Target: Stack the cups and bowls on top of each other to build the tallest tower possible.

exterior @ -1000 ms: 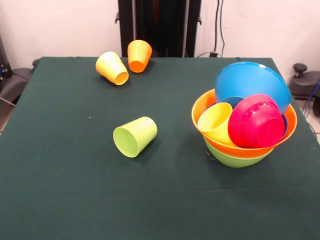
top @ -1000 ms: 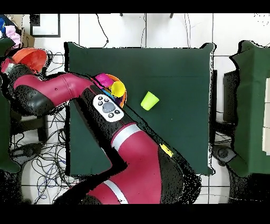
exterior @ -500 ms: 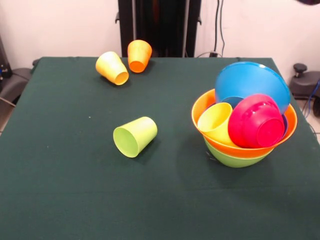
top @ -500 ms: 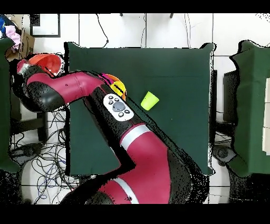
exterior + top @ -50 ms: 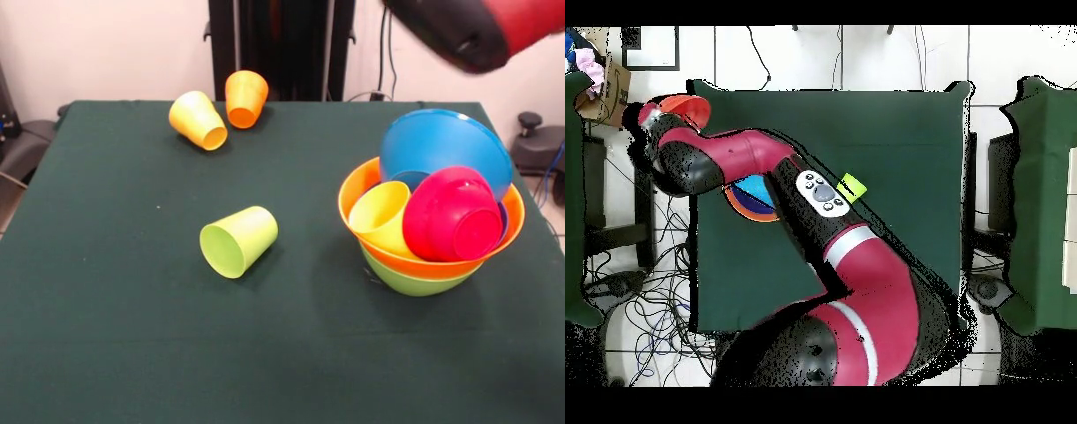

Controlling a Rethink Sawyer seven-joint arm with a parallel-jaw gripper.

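The tower (image 5: 431, 208) stands at the right of the green table: a lime green bowl (image 5: 413, 283) at the bottom, then an orange bowl (image 5: 424, 265) holding a yellow cup (image 5: 380, 216), a magenta-red bowl (image 5: 452, 215) and a tilted blue bowl (image 5: 446, 141). A lime green cup (image 5: 238, 241) lies on its side mid-table. Yellow (image 5: 199, 119) and orange (image 5: 245, 97) cups lie at the far edge. In the overhead view my gripper (image 5: 675, 110) is at the table's upper left corner with a red-orange bowl (image 5: 693, 106) on it, beyond the half-hidden tower (image 5: 750, 195).
A blurred link of my arm (image 5: 463, 26) crosses the front view's top right corner, above the tower. In the overhead view my arm (image 5: 815, 190) lies diagonally across the table, beside the lime green cup (image 5: 852, 187). Cables and a chair (image 5: 610, 235) sit left of the table.
My arm has swung from off the table's left side in over its corner, and the red-orange bowl has come with it. The arm link has entered the front view. The cups and tower have not moved.
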